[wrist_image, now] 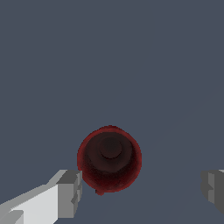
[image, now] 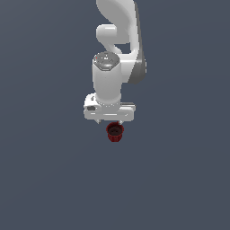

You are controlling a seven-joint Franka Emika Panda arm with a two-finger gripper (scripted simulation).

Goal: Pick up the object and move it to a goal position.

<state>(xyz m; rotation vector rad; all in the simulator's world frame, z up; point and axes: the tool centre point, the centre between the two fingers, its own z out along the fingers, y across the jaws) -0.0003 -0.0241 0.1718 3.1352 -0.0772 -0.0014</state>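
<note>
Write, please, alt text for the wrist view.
A small dark red cup seen from above, its dark inside showing, sits on a plain grey surface. Two open grey fingers flank it; one is beside the rim, the other stands clearly apart.

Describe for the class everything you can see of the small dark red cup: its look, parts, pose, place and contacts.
The small dark red cup is round, with a thick rim and a dark inside with a raised disc at the bottom. It stands upright, mouth up, on the plain grey floor, directly under the hand. The fingers are spread wide; one is close beside the rim, the other well clear. Whether the near finger touches it cannot be told.
</note>
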